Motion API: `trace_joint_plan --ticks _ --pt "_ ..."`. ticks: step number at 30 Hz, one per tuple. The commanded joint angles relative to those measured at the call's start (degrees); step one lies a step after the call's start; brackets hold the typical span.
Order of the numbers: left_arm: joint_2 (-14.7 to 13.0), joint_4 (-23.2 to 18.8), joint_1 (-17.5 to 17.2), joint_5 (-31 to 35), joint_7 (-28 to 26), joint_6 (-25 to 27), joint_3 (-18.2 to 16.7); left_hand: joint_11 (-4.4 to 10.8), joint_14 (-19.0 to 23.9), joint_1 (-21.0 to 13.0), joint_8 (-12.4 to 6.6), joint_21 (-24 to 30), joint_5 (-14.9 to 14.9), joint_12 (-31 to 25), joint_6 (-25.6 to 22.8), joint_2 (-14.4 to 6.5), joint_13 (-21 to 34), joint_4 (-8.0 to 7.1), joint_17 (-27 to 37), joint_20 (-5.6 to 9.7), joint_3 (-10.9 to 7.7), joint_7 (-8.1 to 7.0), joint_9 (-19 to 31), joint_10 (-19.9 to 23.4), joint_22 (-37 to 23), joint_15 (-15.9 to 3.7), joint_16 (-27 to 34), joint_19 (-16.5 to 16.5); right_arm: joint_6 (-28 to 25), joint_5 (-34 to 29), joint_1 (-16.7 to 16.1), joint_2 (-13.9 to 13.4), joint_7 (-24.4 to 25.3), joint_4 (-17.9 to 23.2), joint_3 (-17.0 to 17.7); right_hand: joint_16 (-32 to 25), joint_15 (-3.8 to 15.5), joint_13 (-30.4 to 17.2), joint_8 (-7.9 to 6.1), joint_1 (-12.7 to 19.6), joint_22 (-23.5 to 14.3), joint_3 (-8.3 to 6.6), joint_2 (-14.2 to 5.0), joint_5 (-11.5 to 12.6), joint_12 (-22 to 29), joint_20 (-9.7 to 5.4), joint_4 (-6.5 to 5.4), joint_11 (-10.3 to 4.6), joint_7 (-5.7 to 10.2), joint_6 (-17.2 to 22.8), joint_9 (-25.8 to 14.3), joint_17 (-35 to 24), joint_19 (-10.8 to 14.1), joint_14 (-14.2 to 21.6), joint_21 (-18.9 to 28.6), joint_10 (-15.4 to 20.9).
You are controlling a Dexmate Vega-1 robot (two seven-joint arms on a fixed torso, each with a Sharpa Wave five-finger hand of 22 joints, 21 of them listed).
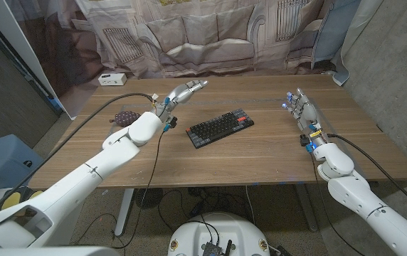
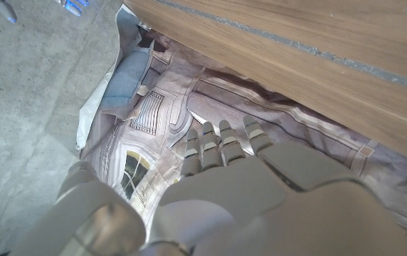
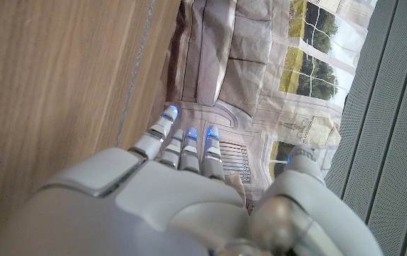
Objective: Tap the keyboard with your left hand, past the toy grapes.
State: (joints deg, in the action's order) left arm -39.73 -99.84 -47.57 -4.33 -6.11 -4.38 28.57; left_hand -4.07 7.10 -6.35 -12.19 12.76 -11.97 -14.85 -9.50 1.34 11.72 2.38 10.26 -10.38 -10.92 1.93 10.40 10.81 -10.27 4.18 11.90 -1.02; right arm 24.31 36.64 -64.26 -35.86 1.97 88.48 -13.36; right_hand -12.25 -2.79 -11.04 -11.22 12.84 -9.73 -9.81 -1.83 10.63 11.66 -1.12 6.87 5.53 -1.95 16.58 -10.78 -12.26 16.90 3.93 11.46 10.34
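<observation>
Keyboard, black, sits near the middle of the wooden surface, skewed so one short end points to about 2 o'clock. Nothing touching it.

Toy grapes, dark purple cluster, lie at roughly 9 o'clock from the keyboard, well apart from it, partly hidden behind the left forearm.

Left robot hand is up off the surface at about 11 o'clock from the keyboard, past the grapes, fingers stretched straight and together, pointing mostly to the right, slightly toward the far edge. It holds nothing; fingers are extended, not curled. In the left wrist view the fingers line up side by side against the printed backdrop, surface edge alongside.

Right robot hand stands at about 3 o'clock from the keyboard, well apart, fingers level and slightly spread, empty. Blue lights show at the fingertips in the right wrist view; the hand stands on edge next to the wood.

White box sits near the far left corner of the surface, at about 11 o'clock from the grapes. Printed sofa backdrop hangs behind the far edge.
</observation>
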Motion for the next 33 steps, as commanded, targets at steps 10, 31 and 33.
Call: trace_joint_plan --ticks 10,31,33 --pt "4.8 12.3 -0.4 -17.7 10.5 -14.2 -1.6 -0.11 1.0 -0.4 0.13 0.1 -0.1 -0.2 -0.7 -0.3 0.0 0.18 0.1 0.51 0.08 0.53 0.0 0.8 -0.1 -0.20 0.2 -0.7 0.6 -0.3 1.9 1.0 -1.1 -2.1 -1.3 -0.2 0.12 -0.2 0.18 -0.1 -0.1 0.37 -0.19 0.3 0.2 0.17 0.13 0.32 -0.64 -0.8 -0.3 -0.1 0.4 0.4 0.0 0.7" --pt "8.0 16.1 -2.9 -23.2 7.4 -16.2 -3.6 -0.17 0.8 -0.9 0.57 -0.1 -0.1 0.2 -0.5 -0.7 0.0 0.43 0.1 1.67 -0.06 0.70 -0.1 0.5 -0.1 -0.06 -0.3 -1.1 -1.5 -1.3 2.5 0.5 -0.3 -1.5 -2.4 -0.2 0.17 -0.2 0.62 -0.1 -0.1 0.58 0.06 0.3 0.1 0.16 0.22 0.04 -1.10 -2.6 -0.3 -0.1 0.6 0.6 0.0 0.7" --pt "8.2 16.5 -3.0 -24.5 7.8 -15.6 -3.8 -0.27 0.7 -0.9 0.61 -0.2 -0.1 0.3 -0.5 -0.8 0.0 0.45 0.1 1.76 -0.09 0.73 -0.1 0.5 -0.1 0.03 -0.4 -0.9 -1.9 -1.5 2.5 0.4 0.0 -1.4 -2.6 -0.1 0.17 -0.2 0.63 -0.1 -0.1 0.61 0.11 0.3 0.1 0.16 0.24 0.15 -1.13 -2.7 -0.3 -0.1 0.7 0.6 0.0 0.8"
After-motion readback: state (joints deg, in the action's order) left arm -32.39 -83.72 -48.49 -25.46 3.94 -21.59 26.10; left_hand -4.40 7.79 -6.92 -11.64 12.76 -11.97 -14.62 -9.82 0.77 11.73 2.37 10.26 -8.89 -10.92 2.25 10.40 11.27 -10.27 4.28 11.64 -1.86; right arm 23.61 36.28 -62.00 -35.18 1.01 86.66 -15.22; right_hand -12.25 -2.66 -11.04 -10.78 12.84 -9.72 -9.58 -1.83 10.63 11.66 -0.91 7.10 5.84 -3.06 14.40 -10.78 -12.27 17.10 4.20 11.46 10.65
